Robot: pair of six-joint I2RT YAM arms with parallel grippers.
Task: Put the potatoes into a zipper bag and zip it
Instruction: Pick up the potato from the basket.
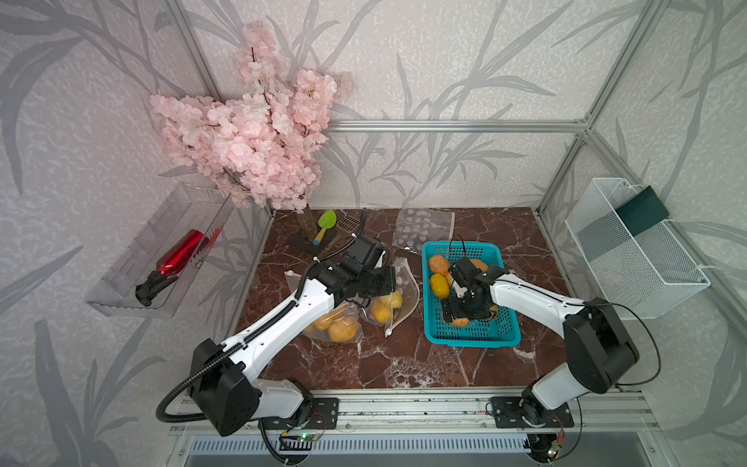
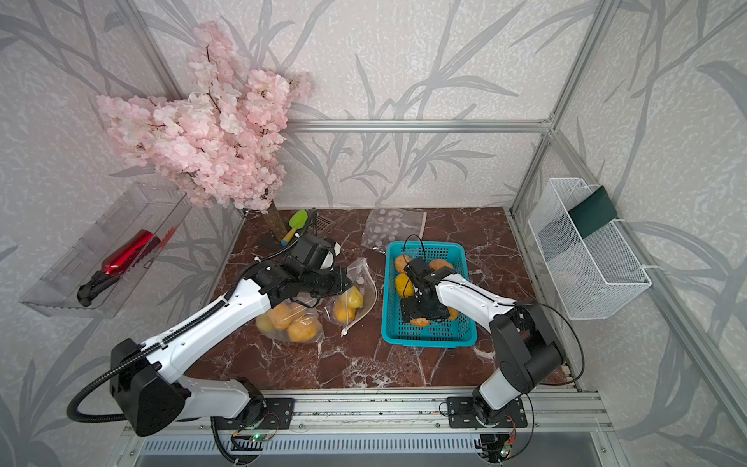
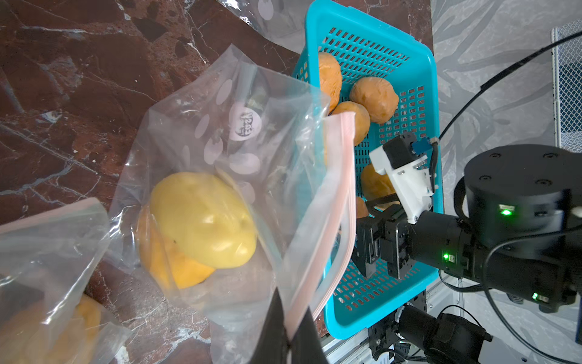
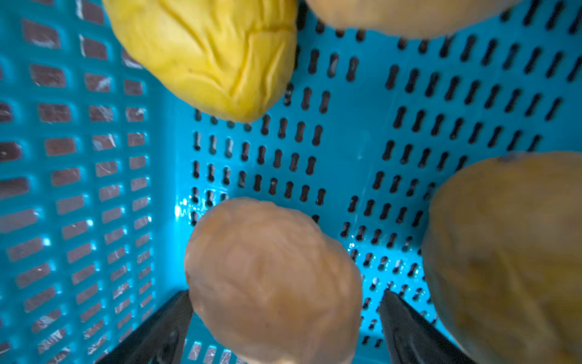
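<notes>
Toward the table's left edge, a filled bag (image 1: pixel 323 329) of potatoes (image 1: pixel 341 331) lay under the left arm. Just right of it, the left fingers (image 3: pixel 275 331) were clamped on the pink zip strip of the zipper bag (image 3: pixel 239 141). They held its mouth gaping toward the blue basket (image 1: pixel 477 337), and a yellow potato (image 3: pixel 201 220) and an orange one sat inside.

In the basket, nearer the table's right edge, the right fingers (image 4: pixel 170 327) stood wide, one on each side of a wrinkled tan potato (image 4: pixel 271 271), not closed on it. To grasp it well, they should probably sink lower, close gently across its narrow width, then lift clear of the basket wall.

Only the right wrist view showed that straddle; in both top views the arm hid it. The top views showed a spare bag (image 1: pixel 422 230) lying flat at the far edge.
</notes>
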